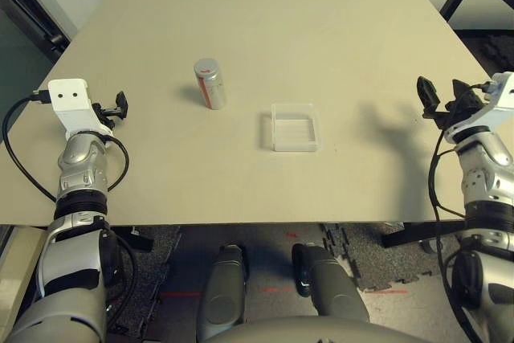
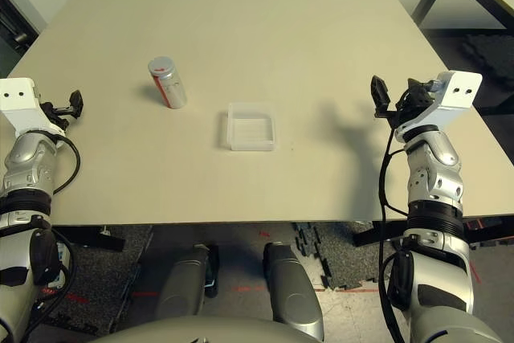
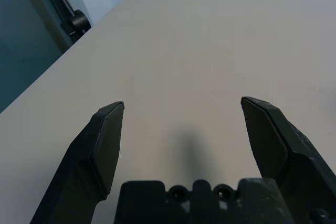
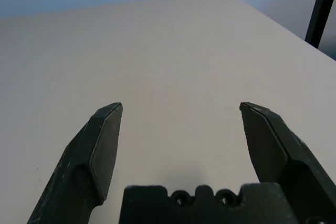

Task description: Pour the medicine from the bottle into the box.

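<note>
Bottle and Box Wait Between Two Open Hands

From where I stand, the pale bench (image 1: 265, 186) takes up most of the scene, with the robot's arms raised over its two sides. The left end effector (image 3: 182, 100) has its fingers spread wide with nothing between them, and the right end effector (image 4: 181, 104) is spread and empty too. Nearer the middle lies the box (image 1: 295, 148), a shallow clear tray, open at the top (I can make out nothing inside). Beyond it and toward the robot's left stands the bottle (image 1: 210, 90), upright, its cap (image 1: 206, 65) on, a little apart from the box. The medicine I can't see.

I'd say the job is at its very start: picking up the bottle. The left arm looks better placed, and should bring its fingers around the bottle's sides; the cap probably has to come off before any pouring.
</note>
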Robot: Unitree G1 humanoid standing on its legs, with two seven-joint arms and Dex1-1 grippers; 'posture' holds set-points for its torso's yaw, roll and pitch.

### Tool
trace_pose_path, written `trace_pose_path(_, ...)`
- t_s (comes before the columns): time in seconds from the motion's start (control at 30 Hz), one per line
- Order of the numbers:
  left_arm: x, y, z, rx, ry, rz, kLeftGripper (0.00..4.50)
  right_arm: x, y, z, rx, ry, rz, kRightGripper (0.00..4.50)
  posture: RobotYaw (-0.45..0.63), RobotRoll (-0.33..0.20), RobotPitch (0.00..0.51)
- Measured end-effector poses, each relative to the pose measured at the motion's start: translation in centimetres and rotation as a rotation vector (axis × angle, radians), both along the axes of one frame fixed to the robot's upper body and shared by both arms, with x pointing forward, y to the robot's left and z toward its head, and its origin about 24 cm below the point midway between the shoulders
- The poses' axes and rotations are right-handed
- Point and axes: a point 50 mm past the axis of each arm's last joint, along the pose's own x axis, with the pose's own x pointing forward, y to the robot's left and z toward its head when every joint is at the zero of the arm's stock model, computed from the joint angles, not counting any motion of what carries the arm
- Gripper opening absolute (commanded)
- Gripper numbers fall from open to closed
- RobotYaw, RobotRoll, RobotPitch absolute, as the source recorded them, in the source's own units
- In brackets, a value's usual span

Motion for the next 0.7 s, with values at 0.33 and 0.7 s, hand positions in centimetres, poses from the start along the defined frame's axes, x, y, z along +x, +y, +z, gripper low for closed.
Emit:
trace_pose_path(0.33,0.7,-0.5,0.8,0.001,-0.022,-0.027,4.5,-1.1,-1.1,-0.4,-0.028,0.022,-0.026,4.47,0.0,0.0,0.186)
trace_pose_path(0.7,0.8,-1.4,3.4,0.04,-0.018,-0.304,4.5,-2.8,-1.9,2.4,-0.139,0.067,0.143,4.47,0.0,0.0,0.18)
